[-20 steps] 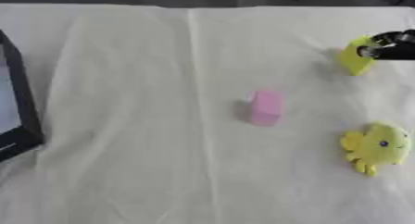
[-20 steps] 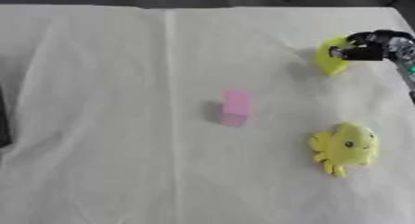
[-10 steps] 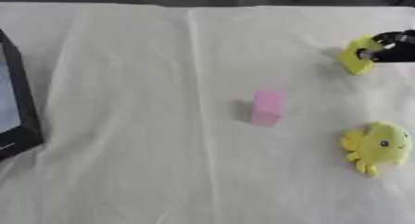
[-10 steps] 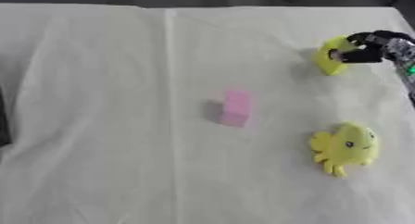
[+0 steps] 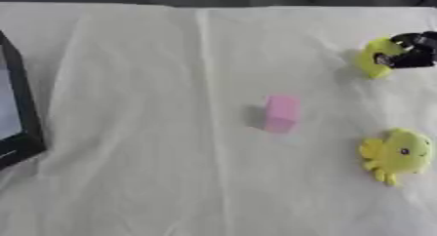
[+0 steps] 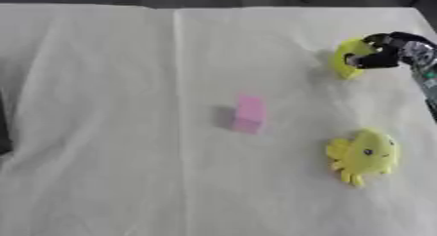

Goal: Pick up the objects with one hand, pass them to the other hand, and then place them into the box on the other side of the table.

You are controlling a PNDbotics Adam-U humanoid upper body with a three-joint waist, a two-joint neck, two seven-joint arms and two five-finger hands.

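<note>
My right hand (image 6: 388,50) reaches in from the right edge and its fingers curl round a yellow-green object (image 6: 347,58) at the far right of the table. A pink block (image 6: 249,114) stands near the middle of the cloth. A yellow plush toy (image 6: 365,154) with little legs lies at the near right. At the left edge stands the box (image 5: 19,118), dark-rimmed and only partly in view. My left hand shows in neither view.
A cream cloth (image 5: 153,171) with creases covers the whole table. The table's far edge runs along the top, dark beyond it.
My right hand has closed further over the yellow-green object, which has shifted slightly. The pink block and the plush toy lie where they were.
</note>
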